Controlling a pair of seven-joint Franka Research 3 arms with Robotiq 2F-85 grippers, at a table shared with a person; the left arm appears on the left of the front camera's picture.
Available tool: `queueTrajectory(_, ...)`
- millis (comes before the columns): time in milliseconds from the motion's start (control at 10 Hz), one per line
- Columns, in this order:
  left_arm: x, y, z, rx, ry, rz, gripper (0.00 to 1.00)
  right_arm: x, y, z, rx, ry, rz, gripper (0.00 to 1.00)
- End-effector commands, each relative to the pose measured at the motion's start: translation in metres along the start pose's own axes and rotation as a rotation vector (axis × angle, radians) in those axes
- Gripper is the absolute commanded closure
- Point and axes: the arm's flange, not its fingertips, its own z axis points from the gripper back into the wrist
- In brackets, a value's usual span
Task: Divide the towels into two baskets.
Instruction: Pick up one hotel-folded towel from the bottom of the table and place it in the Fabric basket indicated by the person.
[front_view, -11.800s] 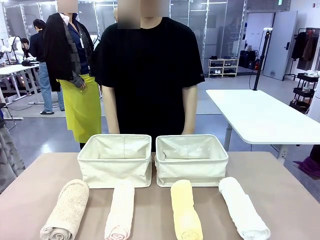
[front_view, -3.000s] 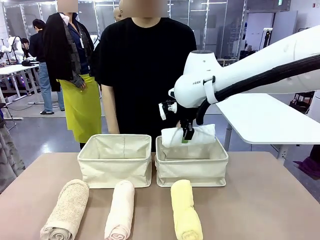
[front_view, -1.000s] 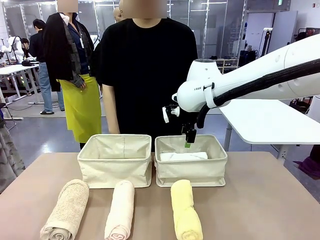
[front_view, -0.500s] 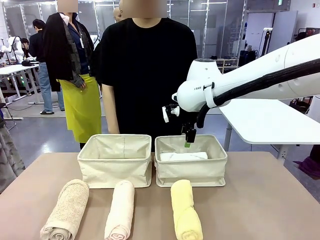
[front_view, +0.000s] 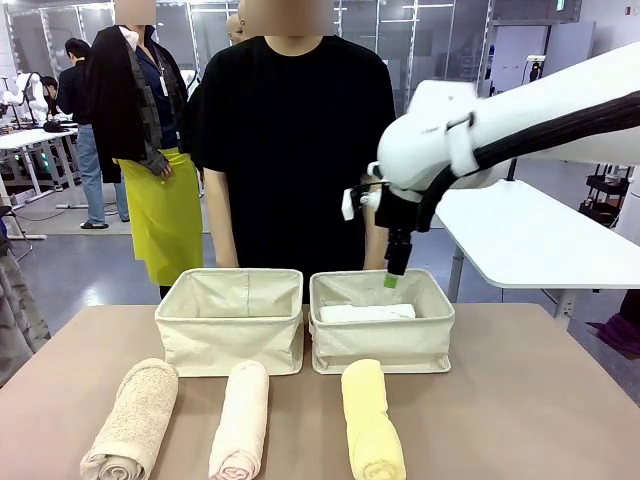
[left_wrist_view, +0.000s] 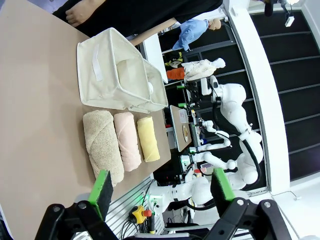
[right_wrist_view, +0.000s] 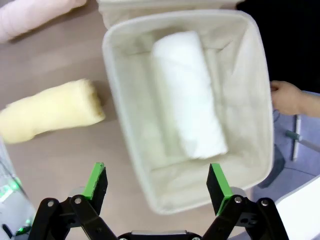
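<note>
In the right basket (front_view: 382, 345) lies the white towel (front_view: 367, 312), also seen from above as a white towel (right_wrist_view: 189, 95) inside the basket's rim (right_wrist_view: 125, 115). My right gripper (front_view: 392, 275) hangs open and empty above that basket, fingers spread in the wrist view (right_wrist_view: 157, 182). The left basket (front_view: 232, 318) holds nothing visible. On the table in front lie the tan towel (front_view: 132, 420), cream towel (front_view: 240, 420) and yellow towel (front_view: 372, 420). My left gripper (left_wrist_view: 161, 187) is open and empty, well away from the tan towel (left_wrist_view: 102, 145) and the baskets (left_wrist_view: 115, 75).
A person in a black shirt (front_view: 295, 140) stands right behind the baskets, one hand (right_wrist_view: 290, 97) close to the right basket's far side. Bare brown tabletop (front_view: 540, 400) stretches right of the yellow towel.
The white towel left the table and now lies in the right basket. In the last second my open right gripper has drawn up and to the right, away from the towel.
</note>
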Motion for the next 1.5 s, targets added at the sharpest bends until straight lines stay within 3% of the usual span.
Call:
queueTrajectory(0,-0.001,-0.002,0.003,-0.008,-0.006,-0.008,0.0,-0.065,0.032,0.026,0.116,-0.1,-0.199,0.0)
queueTrajectory(200,-0.001,-0.002,0.003,-0.008,-0.006,-0.008,0.0,-0.13,0.057,0.055,0.195,-0.186,-0.417,0.0)
queueTrajectory(400,-0.001,-0.002,0.003,-0.008,-0.006,-0.008,0.0,-0.195,0.077,0.061,0.356,-0.365,-0.58,0.0)
queueTrajectory(600,-0.001,-0.002,0.003,-0.008,-0.006,-0.008,0.0,-0.283,0.088,0.07,0.436,-0.542,-0.771,0.0)
queueTrajectory(700,-0.001,-0.002,0.003,-0.008,-0.006,-0.008,0.0,-0.333,0.092,0.073,0.484,-0.52,-0.884,0.0)
queueTrajectory(800,-0.001,-0.002,0.003,-0.008,-0.006,-0.008,0.0,-0.394,0.095,0.077,0.493,-0.694,-0.966,0.0)
queueTrajectory(900,-0.001,-0.002,0.003,-0.008,-0.006,-0.008,0.0,-0.433,0.102,0.074,0.488,-0.783,-1.029,0.0)
queueTrajectory(1100,-0.001,-0.002,0.003,-0.008,-0.006,-0.008,0.0,-0.492,0.128,0.062,0.489,-0.831,-1.17,0.0)
queueTrajectory(1400,-0.001,-0.002,0.003,-0.008,-0.006,-0.008,0.0,-0.541,0.163,0.044,0.487,-1.012,-1.196,0.0)
